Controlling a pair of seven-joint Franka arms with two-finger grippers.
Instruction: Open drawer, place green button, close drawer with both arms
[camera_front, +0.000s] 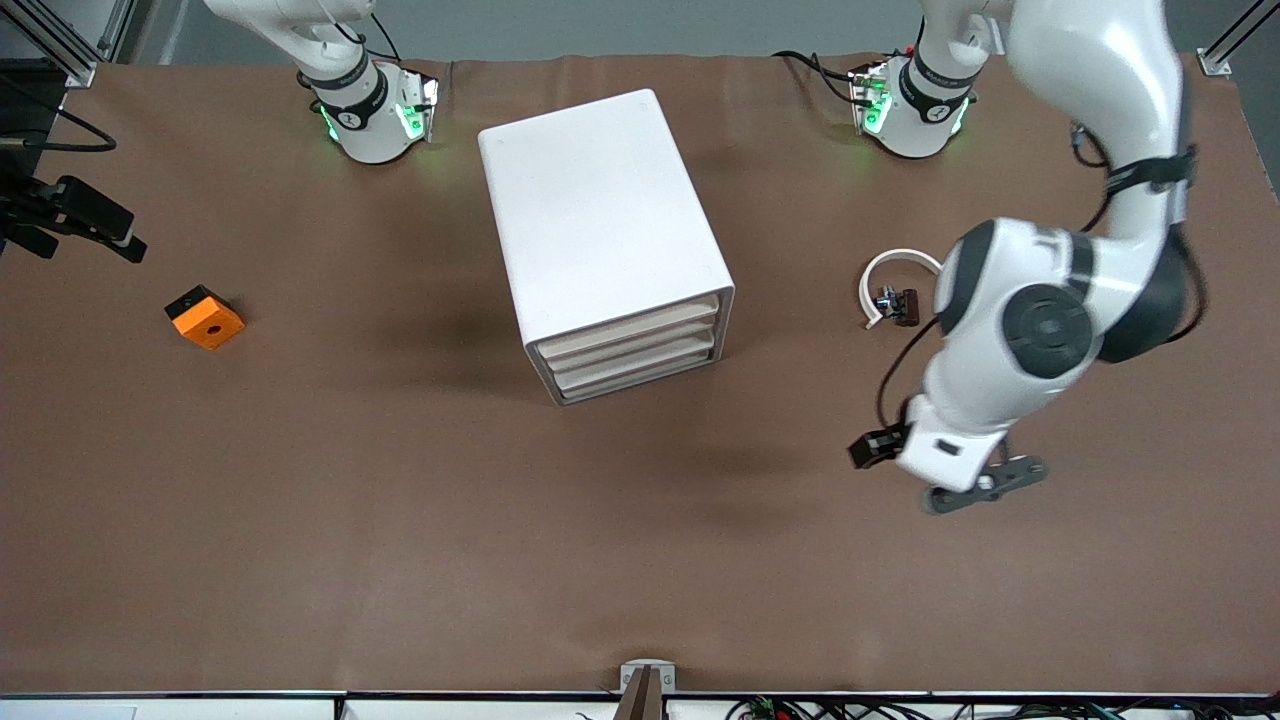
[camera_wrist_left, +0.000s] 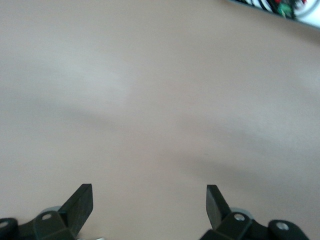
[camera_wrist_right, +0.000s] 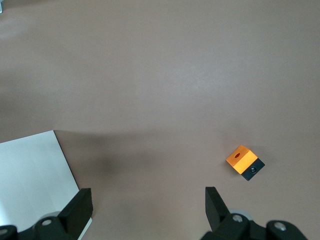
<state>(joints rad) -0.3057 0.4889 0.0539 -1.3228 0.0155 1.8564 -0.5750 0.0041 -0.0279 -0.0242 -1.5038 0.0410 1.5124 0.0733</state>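
The drawer, lowest of three fronts on the white cabinet, was shut, its front level with the two above it. The cabinet stood mid-table between my two bases, fronts turned toward the front camera. I could not pick out the button for certain. With twelve o'clock set toward my bases, a white curved strip lay at about three o'clock from the cabinet, with some small dark pieces beside it, too small to identify. At nine o'clock from the cabinet, toward my right arm's end, sat an orange block with a hole in its top.

My left arm came out from its base, folded sharply at the elbow and dropped its forearm down, so the wrist pointed at the brown table. My left gripper hung over bare cloth at about four o'clock from the drawer, fingers spread wide with nothing between them.

My right arm rose out of the front view's top edge. My right gripper hung high, looking straight down, over the table between the cabinet's corner and the orange block, fingers wide apart and holding nothing.
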